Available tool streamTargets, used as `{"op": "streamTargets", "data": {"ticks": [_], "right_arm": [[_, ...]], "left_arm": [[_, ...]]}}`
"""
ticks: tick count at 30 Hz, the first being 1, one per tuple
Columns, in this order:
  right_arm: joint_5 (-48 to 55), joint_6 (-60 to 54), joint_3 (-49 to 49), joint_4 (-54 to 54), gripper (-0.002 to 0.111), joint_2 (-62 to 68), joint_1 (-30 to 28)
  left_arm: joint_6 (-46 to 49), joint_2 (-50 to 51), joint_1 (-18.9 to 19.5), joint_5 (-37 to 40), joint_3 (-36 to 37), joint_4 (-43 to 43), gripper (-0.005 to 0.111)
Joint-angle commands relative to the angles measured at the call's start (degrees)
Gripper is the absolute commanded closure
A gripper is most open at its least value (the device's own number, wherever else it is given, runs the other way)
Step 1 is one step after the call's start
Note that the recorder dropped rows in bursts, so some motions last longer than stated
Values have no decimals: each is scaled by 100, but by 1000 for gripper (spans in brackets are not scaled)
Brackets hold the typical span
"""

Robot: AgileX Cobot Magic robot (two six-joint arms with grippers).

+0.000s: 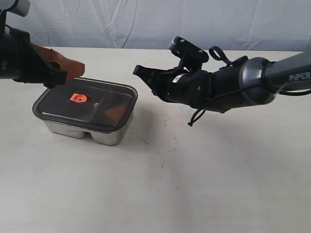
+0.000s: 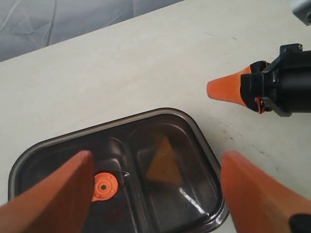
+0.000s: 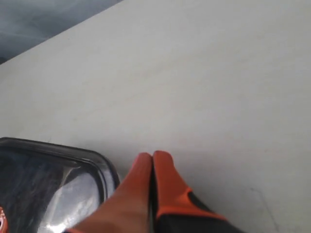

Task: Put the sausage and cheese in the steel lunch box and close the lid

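Smoky translucent lid [image 1: 87, 99] covers the shiny, round-cornered steel lunch box [image 1: 80, 130]. The left pincer [image 2: 156, 160] stands apart, the right pincer [image 3: 153, 158] together.

Soft even light; glare on lid [image 3: 63, 194]; foreground blur.

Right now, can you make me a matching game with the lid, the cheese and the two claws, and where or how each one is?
Things:
1. lid
2. cheese
3. left claw
4. right claw

Place or state:
A. shut tight
B. wide open
C. lying on top of the steel lunch box
D. inside the box, showing through the dark plastic

Pairs: 1-C, 2-D, 3-B, 4-A
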Motion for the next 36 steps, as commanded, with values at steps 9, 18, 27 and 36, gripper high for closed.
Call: {"op": "streamTargets", "data": {"ticks": [9, 18, 27, 36], "right_arm": [[395, -65, -631, -123, 109, 660, -28], [656, -65, -635, -109, 109, 660, 11], [635, -65, -635, -109, 109, 639, 142], [660, -65, -635, -158, 109, 549, 144]], "left_arm": [[-89, 24, 8, -821, 20, 133, 38], [-89, 24, 8, -1039, 68, 93, 38], [-89, 24, 8, -1027, 92, 93, 45], [-89, 24, 8, -897, 92, 462, 89]]}}
